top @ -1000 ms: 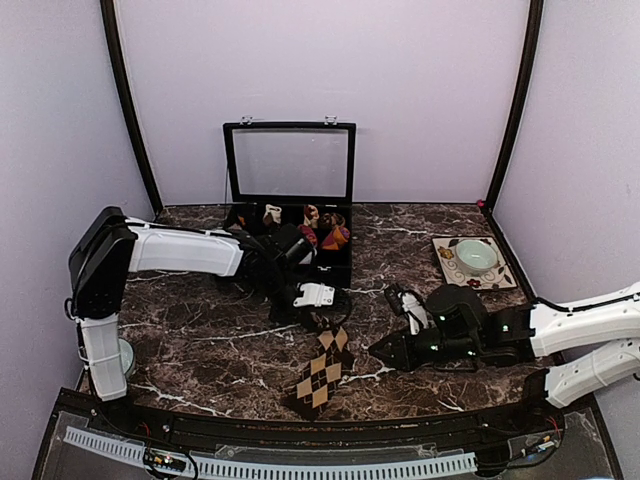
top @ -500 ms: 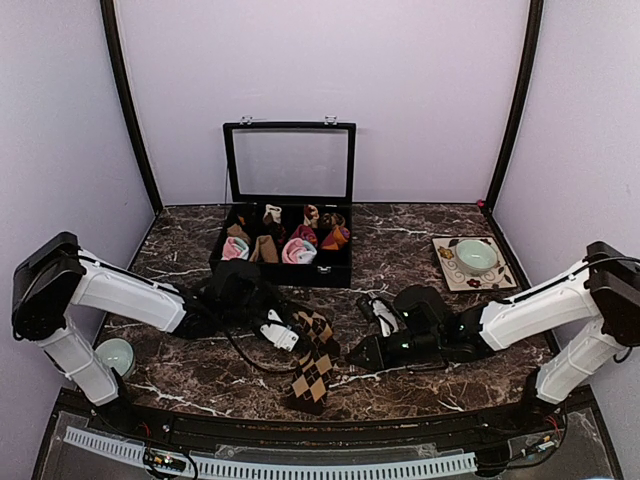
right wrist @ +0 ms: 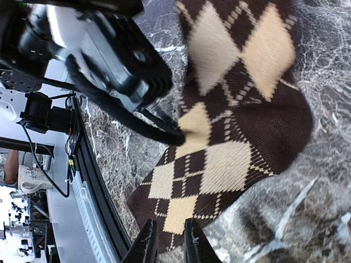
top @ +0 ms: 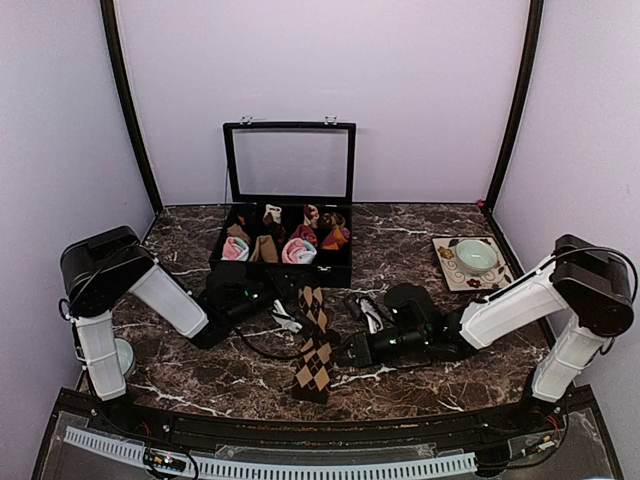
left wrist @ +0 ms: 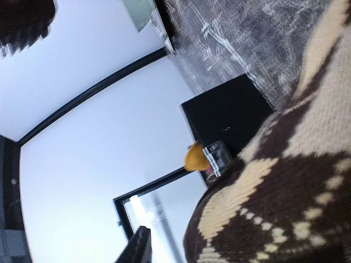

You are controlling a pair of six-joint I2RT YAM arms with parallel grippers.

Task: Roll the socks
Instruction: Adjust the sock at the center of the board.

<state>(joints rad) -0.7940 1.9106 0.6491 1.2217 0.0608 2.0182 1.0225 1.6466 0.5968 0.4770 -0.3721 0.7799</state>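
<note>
The brown-and-beige diamond sock (top: 314, 345) lies stretched on the marble table, running from near the box down to the front edge. My left gripper (top: 287, 320) is at the sock's upper left and appears shut on it. In the left wrist view the sock (left wrist: 285, 186) fills the right side, and only one finger (left wrist: 138, 247) shows. My right gripper (top: 346, 355) is low at the sock's right edge. Its fingers are nearly together and empty in the right wrist view (right wrist: 168, 241), just short of the sock (right wrist: 230, 126). The long magenta sock is not in view.
A black box (top: 335, 270) with its lid open stands behind the sock and holds several small sock rolls. A patterned mat with a pale bowl (top: 475, 256) is at the back right. Another bowl (top: 118, 355) sits by the left arm's base. The table's front rail is close below the sock.
My left arm has pulled back and slightly to the right, dragging the sock's upper end toward the box. My right gripper has slid left up to the sock's right edge.
</note>
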